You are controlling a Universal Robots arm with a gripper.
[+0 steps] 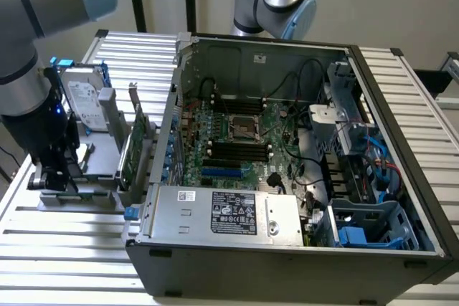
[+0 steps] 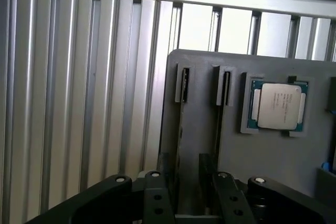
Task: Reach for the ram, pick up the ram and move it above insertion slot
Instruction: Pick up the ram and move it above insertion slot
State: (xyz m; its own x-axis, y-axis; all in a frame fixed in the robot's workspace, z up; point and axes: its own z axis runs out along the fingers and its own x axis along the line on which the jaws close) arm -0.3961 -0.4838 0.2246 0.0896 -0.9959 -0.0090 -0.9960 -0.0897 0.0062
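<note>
Grey plastic made up the holder (image 1: 100, 170) that sat on the slatted metal table (image 1: 64, 263) at the exterior view's left of the open computer case (image 1: 287, 263), and the arm's gripper (image 1: 54, 177) hung low over it. From that far off I saw a hard drive (image 1: 80, 98) standing at the holder's back, a green card (image 1: 136, 150) upright beside the case wall, and the motherboard's black slots (image 1: 237, 152) inside the case, well apart from the gripper. The wrist view gave the close detail: the ram (image 2: 180, 129) stood on edge in the holder as a thin dark strip, in the gap between the fingers (image 2: 157, 198) and just beside one; whether it touched I could not tell. The fingers stood apart, clamped on nothing. A second strip (image 2: 220, 124) ran alongside, with a processor chip (image 2: 278, 107) lying in a pocket past it.
</note>
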